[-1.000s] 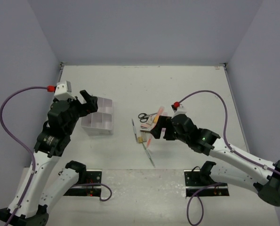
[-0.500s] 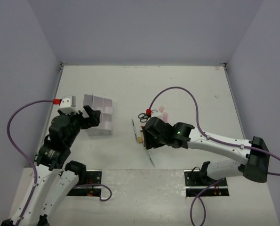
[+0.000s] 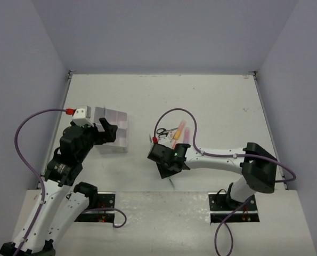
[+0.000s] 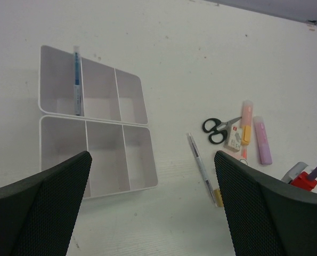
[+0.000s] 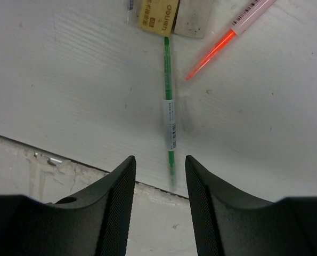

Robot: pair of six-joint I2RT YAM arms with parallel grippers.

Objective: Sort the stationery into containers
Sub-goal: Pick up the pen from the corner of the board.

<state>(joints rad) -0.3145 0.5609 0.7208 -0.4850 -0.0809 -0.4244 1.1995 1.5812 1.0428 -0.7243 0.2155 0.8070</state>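
The clear organiser box (image 4: 142,96) has six compartments, and one thin pen (image 4: 76,80) lies in its far left one. My left gripper (image 4: 152,157) is open and empty, hovering above the box's near corner; in the top view it (image 3: 109,130) is over the box (image 3: 118,140). Right of the box lie black scissors (image 4: 218,129), an orange marker (image 4: 246,121), a lilac bar (image 4: 262,140), a grey pen (image 4: 201,168) and a tan eraser (image 4: 218,197). My right gripper (image 5: 160,160) is open, and its fingertips straddle the near end of a green pen (image 5: 169,114).
In the right wrist view a tan eraser (image 5: 157,18) and an orange-red pen (image 5: 217,48) lie just beyond the green pen. The table's near edge (image 5: 94,168) runs right under my right fingertips. The right arm's red-tagged cable (image 3: 185,114) loops over the pile of stationery.
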